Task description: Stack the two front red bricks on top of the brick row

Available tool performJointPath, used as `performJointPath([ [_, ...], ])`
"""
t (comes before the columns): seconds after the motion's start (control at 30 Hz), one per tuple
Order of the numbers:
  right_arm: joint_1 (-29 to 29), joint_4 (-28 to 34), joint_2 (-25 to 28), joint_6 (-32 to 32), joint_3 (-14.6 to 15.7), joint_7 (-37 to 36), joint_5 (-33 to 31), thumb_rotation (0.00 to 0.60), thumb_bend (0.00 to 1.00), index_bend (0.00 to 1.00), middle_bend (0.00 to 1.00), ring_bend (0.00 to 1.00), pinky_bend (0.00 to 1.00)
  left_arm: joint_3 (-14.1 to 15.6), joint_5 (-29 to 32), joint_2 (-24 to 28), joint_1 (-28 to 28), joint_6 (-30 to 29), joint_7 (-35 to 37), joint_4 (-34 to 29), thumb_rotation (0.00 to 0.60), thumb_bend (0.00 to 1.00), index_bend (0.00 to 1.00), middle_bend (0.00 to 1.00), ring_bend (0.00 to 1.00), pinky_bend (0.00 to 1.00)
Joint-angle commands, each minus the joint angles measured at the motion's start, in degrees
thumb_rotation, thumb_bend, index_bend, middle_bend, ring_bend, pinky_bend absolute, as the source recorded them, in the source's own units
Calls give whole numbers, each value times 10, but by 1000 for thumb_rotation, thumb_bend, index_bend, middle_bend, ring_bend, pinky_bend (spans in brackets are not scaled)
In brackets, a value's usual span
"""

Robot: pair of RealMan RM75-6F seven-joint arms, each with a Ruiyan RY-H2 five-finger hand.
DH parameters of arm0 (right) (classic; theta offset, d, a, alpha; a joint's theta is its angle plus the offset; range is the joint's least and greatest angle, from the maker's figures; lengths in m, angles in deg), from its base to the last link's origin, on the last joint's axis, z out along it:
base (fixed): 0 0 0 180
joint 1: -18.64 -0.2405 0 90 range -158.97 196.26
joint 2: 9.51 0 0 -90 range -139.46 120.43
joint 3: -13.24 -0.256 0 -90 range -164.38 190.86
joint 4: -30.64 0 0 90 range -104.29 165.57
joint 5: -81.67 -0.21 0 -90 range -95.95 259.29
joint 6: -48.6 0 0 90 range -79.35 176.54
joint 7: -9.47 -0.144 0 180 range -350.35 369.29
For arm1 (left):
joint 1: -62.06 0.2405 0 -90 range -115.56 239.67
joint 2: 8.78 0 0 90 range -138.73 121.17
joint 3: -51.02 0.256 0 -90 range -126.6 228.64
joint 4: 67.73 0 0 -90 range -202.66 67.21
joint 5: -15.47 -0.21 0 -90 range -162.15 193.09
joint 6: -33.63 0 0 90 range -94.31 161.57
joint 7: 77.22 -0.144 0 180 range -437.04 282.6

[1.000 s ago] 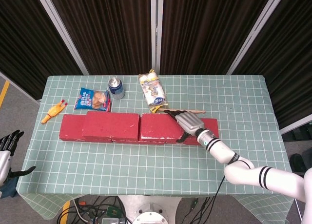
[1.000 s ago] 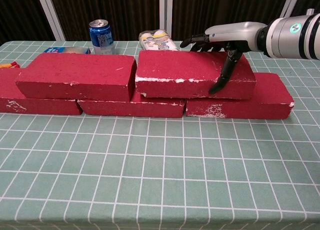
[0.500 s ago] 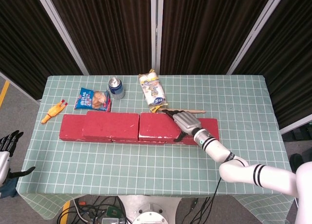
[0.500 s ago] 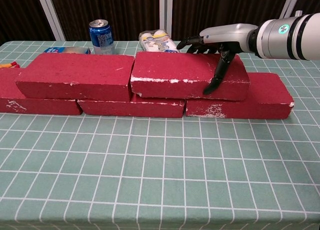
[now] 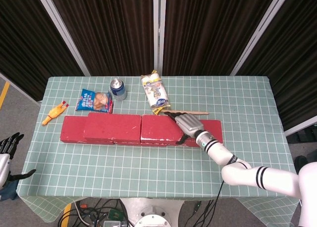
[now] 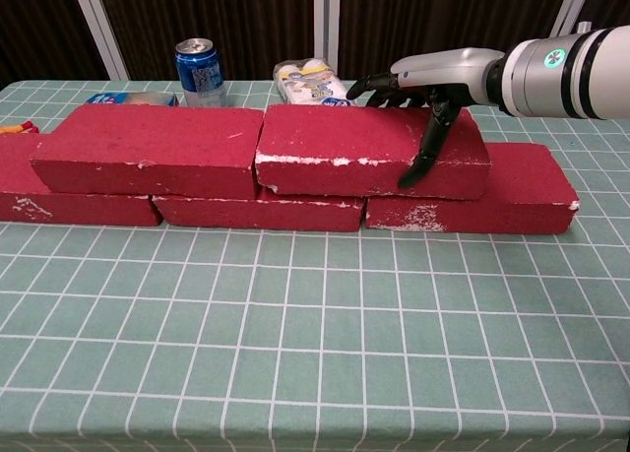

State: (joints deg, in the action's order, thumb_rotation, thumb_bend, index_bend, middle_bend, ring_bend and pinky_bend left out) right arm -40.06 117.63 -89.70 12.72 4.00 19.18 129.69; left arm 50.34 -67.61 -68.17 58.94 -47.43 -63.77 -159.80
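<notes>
Green-gridded table (image 5: 247, 96). Bottom brick row (image 6: 463, 208) running left to right across mid-table. Left upper brick (image 6: 148, 149) set on the row. Right upper brick (image 6: 364, 157) set on the row too, long axis left-right, left end just beside its neighbour. Right hand (image 6: 433, 78) draped over that brick's right part, thumb down the near face, fingers across the far edge; clasping it. Left hand (image 5: 7, 145) well apart at far-left edge, fingers apart, holding nothing. Beyond: soda can (image 6: 200, 72), snack packets (image 5: 95, 101).
</notes>
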Motion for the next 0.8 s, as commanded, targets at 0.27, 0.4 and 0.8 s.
performJointPath([
  [0.27, -5, -3, -6, -4, 4, 1, -7, 600, 76, 0, 179, 134, 212, 0, -1, 0, 2, -1, 3, 3, 600, 12, 14, 0, 0, 0],
  [0.4, -6, -4, -7, -5, 4, 1, -9, 600, 76, 0, 179, 134, 212, 0, -1, 0, 2, -1, 4, 3, 600, 12, 14, 0, 0, 0],
  [0.8, -13, -5, -6, -4, 8, 3, -17, 600, 76, 0, 175, 134, 209, 1, -1, -1, 2, 1, 5, 4, 600, 12, 15, 0, 0, 0],
])
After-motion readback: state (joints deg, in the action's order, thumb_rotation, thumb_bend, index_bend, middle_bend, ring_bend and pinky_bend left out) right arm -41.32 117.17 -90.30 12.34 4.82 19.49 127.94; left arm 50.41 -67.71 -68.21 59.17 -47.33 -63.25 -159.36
